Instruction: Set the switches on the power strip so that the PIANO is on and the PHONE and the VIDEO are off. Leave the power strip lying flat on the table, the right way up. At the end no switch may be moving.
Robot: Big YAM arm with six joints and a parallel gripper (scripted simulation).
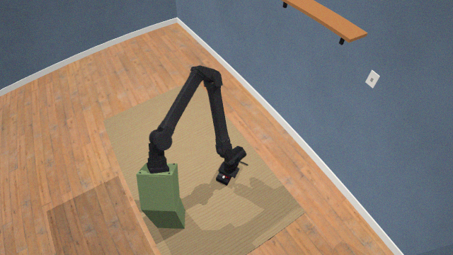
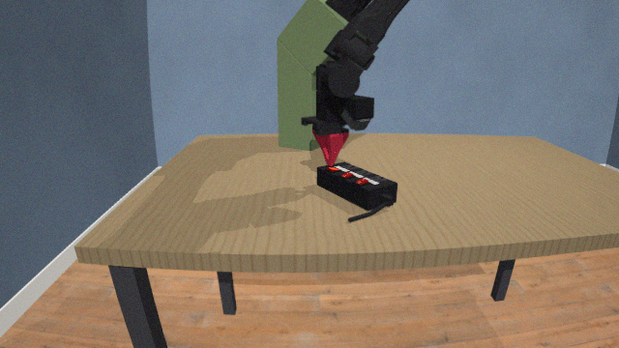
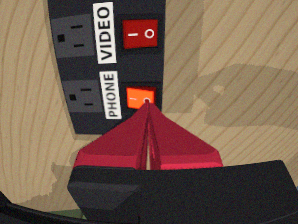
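Note:
A black power strip (image 2: 357, 185) lies flat on the wooden table, right way up, with three red rocker switches beside white labels. My gripper (image 3: 148, 110) is shut, its red fingers forming a point that rests at the near edge of the PHONE switch. It also shows in the exterior view (image 2: 332, 161), tip on the strip's far-left end. The strip also shows in the top view (image 1: 224, 178).
The strip's black cord (image 2: 368, 213) trails toward the table's front. The green robot base (image 1: 160, 195) stands on the table behind the strip. A wall shelf (image 1: 325, 18) hangs high on the wall.

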